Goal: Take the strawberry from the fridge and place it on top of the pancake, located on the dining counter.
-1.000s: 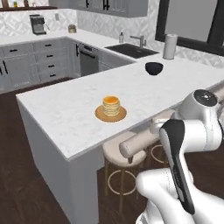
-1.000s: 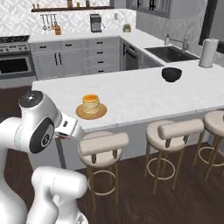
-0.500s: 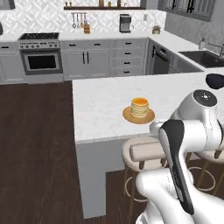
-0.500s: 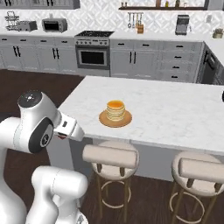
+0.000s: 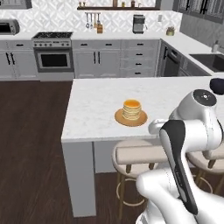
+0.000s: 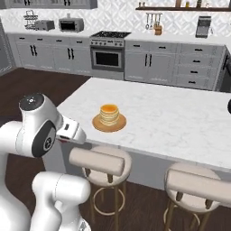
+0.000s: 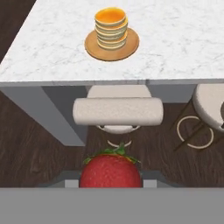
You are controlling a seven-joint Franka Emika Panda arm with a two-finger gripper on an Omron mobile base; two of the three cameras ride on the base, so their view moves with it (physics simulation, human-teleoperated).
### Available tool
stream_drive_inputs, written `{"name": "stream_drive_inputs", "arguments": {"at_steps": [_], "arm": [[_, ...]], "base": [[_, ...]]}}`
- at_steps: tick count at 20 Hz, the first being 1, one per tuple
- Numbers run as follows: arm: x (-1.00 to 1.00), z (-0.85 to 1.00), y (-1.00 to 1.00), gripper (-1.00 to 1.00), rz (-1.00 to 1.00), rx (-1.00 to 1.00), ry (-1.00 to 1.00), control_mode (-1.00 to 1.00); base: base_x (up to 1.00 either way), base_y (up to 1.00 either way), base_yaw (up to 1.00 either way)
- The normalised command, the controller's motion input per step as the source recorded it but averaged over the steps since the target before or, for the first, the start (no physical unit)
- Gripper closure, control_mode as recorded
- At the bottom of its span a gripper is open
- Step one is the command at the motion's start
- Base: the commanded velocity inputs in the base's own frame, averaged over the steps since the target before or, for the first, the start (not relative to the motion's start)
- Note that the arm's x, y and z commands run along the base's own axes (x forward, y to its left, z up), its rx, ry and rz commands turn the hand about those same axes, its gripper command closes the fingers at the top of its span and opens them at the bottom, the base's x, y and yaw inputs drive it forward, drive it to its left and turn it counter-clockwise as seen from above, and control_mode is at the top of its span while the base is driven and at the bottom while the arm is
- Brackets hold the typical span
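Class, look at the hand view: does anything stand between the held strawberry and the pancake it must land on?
Nothing blocks it. The strawberry sits low, over a stool; the pancake lies ahead on the dining counter, its top bare.

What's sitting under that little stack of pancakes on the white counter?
A round wooden plate lies under the pancake, resting on the dining counter. Its rim shows all around; the plate's middle is covered by the stack.

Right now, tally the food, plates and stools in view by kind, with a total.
Strawberries: 1, the strawberry at the gripper
Pancake stacks: 1, the pancakes
Plates: 1, the plate under the stack
Stools: 2, the near stool and the next stool
Total: 5
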Motion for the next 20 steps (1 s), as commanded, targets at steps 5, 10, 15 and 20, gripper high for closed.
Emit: {"name": "stream_drive_inputs", "arguments": {"at_steps": [5,10,15,20], "arm": [[0.0,0.0,0.0,1.0,0.0,0.0,0.0,1.0],[0.0,0.0,0.0,1.0,0.0,0.0,0.0,1.0],[0.0,0.0,0.0,1.0,0.0,0.0,0.0,1.0],[0.0,0.0,0.0,1.0,0.0,0.0,0.0,1.0]], "base": [[0.3,0.29,-0.34],[0.07,0.51,-0.21],[0.11,0.26,-0.01],[0.5,0.0,0.0]]}}
